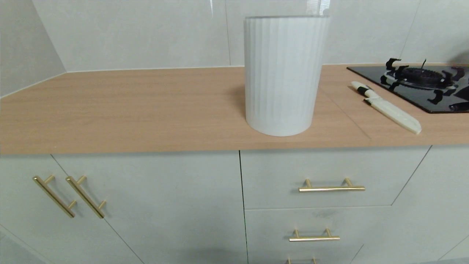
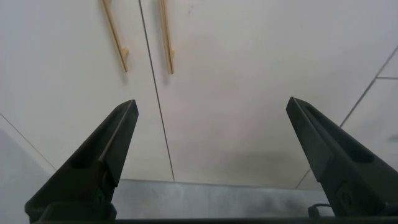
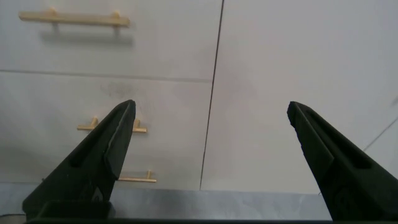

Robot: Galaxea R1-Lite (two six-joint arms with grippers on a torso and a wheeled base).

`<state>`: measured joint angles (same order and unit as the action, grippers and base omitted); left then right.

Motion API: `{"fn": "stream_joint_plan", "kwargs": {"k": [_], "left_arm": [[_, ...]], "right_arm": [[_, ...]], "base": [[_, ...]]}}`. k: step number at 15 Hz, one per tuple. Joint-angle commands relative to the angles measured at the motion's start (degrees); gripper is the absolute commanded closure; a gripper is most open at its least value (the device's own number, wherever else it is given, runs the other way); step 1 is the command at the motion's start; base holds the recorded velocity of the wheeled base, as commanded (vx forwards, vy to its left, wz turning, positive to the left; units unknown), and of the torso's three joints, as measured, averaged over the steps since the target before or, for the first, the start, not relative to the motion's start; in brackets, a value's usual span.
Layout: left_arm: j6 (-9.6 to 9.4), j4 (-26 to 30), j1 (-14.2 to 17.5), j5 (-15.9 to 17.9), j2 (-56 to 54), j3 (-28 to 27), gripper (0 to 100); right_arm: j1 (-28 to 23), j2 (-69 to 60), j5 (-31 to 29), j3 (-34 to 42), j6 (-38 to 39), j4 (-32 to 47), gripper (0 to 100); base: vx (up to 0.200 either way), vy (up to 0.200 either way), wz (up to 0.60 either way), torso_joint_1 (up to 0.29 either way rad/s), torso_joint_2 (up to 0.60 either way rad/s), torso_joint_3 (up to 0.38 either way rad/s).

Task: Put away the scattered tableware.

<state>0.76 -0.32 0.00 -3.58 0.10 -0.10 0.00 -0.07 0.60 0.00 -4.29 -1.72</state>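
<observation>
Knife (image 1: 386, 107) is lying on the counter (image 1: 128, 110), right of the white canister (image 1: 281, 75) | left hand (image 2: 210, 104) and right hand (image 3: 211, 106) are hanging wide open, empty, facing cabinet fronts (image 1: 146, 190) | knife is looking stiff, light, slick, possibly sheathed; gripping its far handle is seeming safest

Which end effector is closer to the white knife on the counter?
Right, probably. The right end effector faces the drawers nearer the knife; the left end effector faces the cabinet doors farther left.
</observation>
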Motion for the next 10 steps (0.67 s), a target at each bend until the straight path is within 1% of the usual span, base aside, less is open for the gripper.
{"fn": "stream_joint_plan", "kwargs": {"k": [1,3,6,10], "left_arm": [[-0.05,0.1,0.0,0.0,0.0,0.0,0],[0.04,0.1,0.0,0.0,0.0,0.0,0],[0.04,0.1,0.0,0.0,0.0,0.0,0],[0.04,0.1,0.0,0.0,0.0,0.0,0]], "right_arm": [[0.0,0.1,0.0,0.0,0.0,0.0,0],[0.0,0.1,0.0,0.0,0.0,0.0,0],[0.0,0.1,0.0,0.0,0.0,0.0,0],[0.0,0.1,0.1,0.0,0.0,0.0,0]], "base": [[0.0,0.0,0.0,0.036,-0.55,-0.271],[0.0,0.0,0.0,0.149,-0.5,-0.276],[0.0,0.0,0.0,0.253,-0.47,-0.277],[0.0,0.0,0.0,0.219,-0.48,-0.276]]}}
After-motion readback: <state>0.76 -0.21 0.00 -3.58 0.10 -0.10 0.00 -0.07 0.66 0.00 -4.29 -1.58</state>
